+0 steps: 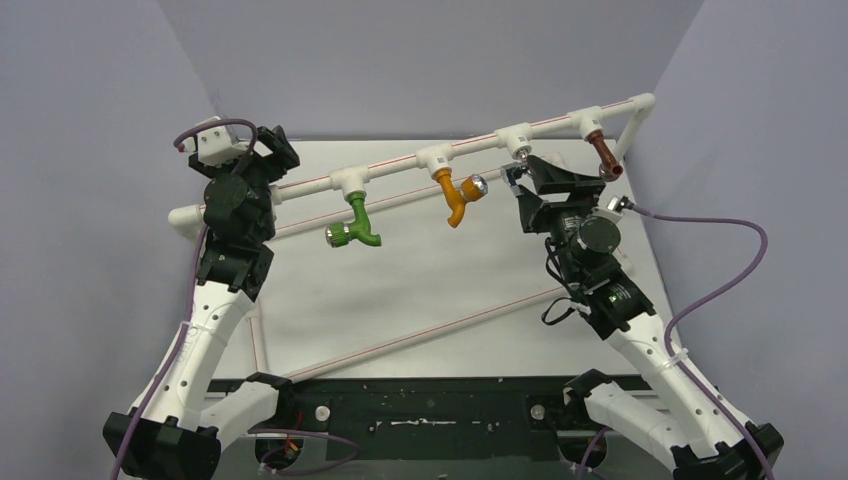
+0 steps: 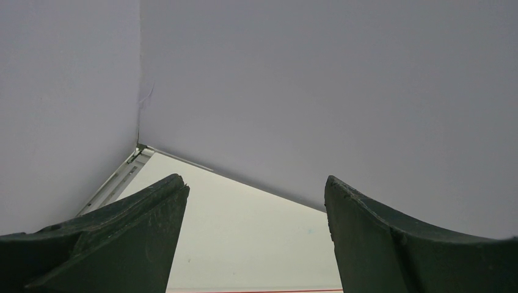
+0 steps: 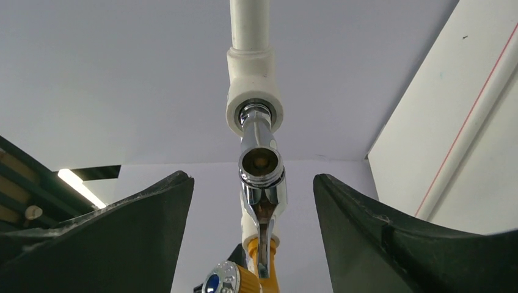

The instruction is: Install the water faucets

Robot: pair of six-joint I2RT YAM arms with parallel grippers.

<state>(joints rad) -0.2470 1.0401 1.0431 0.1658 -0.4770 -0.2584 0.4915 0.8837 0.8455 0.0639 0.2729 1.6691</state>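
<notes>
Chrome faucet (image 3: 261,162) hangs from its tee (image 3: 253,91) between the wide-open jaws of the right gripper (image 3: 251,178), which should close squarely on the body and turn about the tee's axis; left gripper (image 2: 256,183) gapes empty.

Lab test cell, plain grey partition walls (image 1: 400,60), white tabletop (image 1: 420,290), mounted pipe rig (image 1: 395,166)

I can read no words, numbers or brand marks anywhere, and the only sign I make out is a plain blue dot (image 3: 212,283) on the shiny knob (image 3: 231,273) just below the chrome faucet (image 3: 261,177).
</notes>
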